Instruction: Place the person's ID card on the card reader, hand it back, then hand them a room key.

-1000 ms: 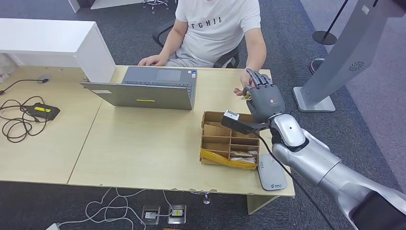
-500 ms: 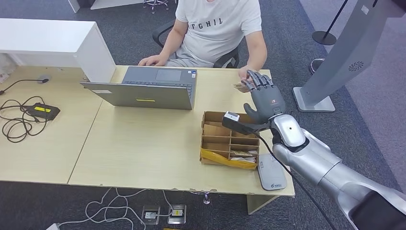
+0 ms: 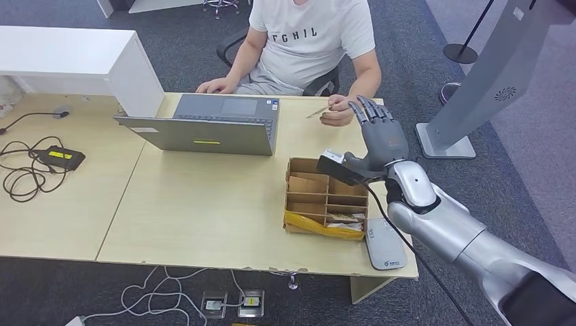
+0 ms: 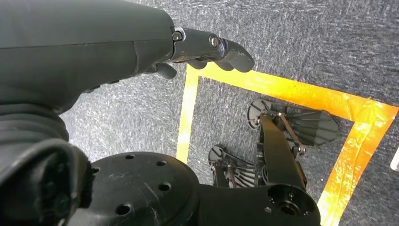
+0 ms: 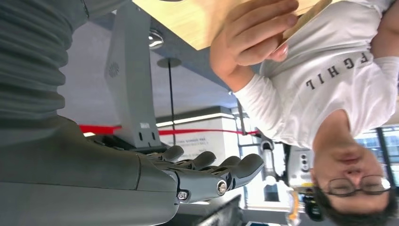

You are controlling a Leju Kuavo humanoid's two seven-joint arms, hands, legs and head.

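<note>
A light wooden desk (image 3: 204, 210) carries an open grey laptop (image 3: 204, 125) at its far side, a brown compartmented cardboard tray (image 3: 326, 197) toward its right end, and a grey card reader (image 3: 385, 246) at the near right corner, just beside the tray. A black adapter (image 3: 60, 157) with coiled cable (image 3: 20, 178) lies far left.

R hand (image 5: 188, 176) comes in w/ fingers stretched out & slightly apart, holding nothing. Just beyond its fingertips a person's hand (image 5: 251, 40) hovers at the edge of the wooden surface (image 5: 188, 19), fingers curled on a thin card (image 5: 308, 16) seen edge-on. Person wears white T-shirt (image 5: 329, 80) w/ dark lettering; a grey stand (image 5: 129, 75) rises from the floor beside the surface.
</note>
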